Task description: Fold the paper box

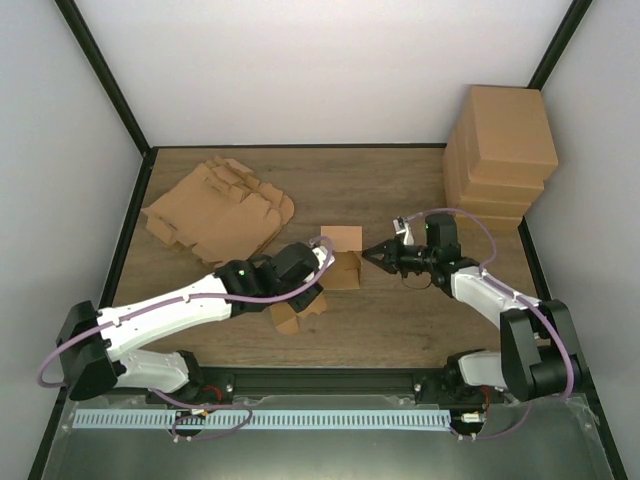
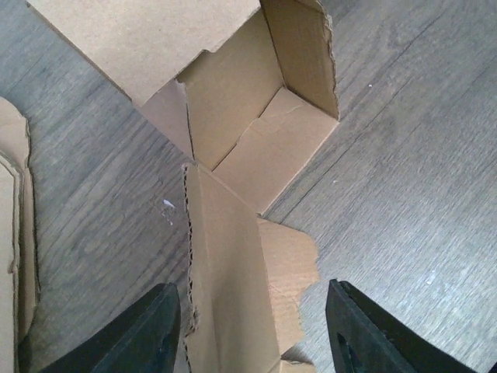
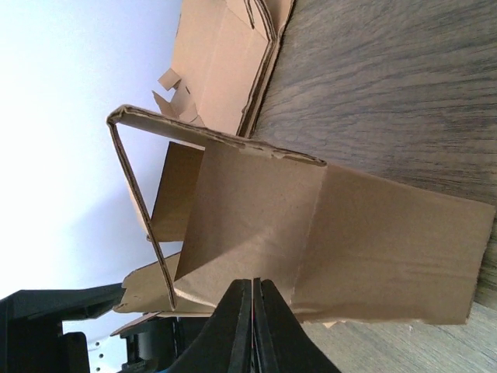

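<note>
Left gripper [image 2: 250, 315] gaped loose around a flap [image 2: 225, 264], right gripper [image 3: 252, 294] was pinched shut on nothing, so the unheld paper box [image 3: 256, 210] could've slid.

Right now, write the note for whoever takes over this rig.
Left gripper: jaws open, straddling a loose flap of the box, not clamping it.
Right gripper: jaws shut, tips at the box's side wall; nothing seen clamped.
Box: mid-table between the arms, walls raised, top open, flaps out.
Flat blanks lie far left; stack of closed boxes stands in the far right corner.
Done: walls stood up.
Left: tuck the flaps and close the box.
</note>
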`<state>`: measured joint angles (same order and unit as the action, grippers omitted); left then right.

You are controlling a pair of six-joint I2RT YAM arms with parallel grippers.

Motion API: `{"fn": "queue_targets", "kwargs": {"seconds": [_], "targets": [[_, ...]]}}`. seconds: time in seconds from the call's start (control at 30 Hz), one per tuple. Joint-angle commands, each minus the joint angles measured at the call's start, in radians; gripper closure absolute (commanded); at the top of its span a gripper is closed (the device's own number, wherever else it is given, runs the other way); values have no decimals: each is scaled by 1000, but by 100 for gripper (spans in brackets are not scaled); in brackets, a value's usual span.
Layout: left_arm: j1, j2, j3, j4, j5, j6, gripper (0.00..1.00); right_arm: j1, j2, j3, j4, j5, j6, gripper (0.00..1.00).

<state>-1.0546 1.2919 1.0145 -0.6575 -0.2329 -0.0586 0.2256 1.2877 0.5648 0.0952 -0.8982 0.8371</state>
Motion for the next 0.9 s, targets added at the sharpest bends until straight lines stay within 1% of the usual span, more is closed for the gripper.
{"fn": "queue_targets", "kwargs": {"seconds": [0.0,0.1,0.2,0.23,0.27,0.3,0.33,0.4,0.47,0.67,0.73,0.87], "targets": [[19,-63,46,29,-13,-77,37,-5,31,54,45,-45,17,99],[115,-121,96,42,79,-133,21,-5,29,58,44,-38,17,99],[276,-181,105,95,263,-185,10,-6,20,64,37,-21,17,99],[336,-185,101,111,330,-206,8,-5,15,64,35,-13,18,99],[391,-177,94,127,421,-225,8,-6,8,65,38,-3,20,99],[440,-159,89,139,467,-239,7,-6,2,64,42,6,23,99],[479,-133,84,145,542,-254,8,-6,-1,67,45,11,25,99],[535,-70,62,177,651,-276,8,-6,5,79,46,8,25,99],[569,-28,19,251,743,-305,8,-5,17,86,46,0,24,99],[661,74,-83,425,879,-425,9,-5,11,79,47,20,24,99],[665,103,-110,470,916,-448,9,-6,12,74,52,20,25,99],[665,164,-122,505,951,-451,7,-5,21,71,54,17,23,99]]}}
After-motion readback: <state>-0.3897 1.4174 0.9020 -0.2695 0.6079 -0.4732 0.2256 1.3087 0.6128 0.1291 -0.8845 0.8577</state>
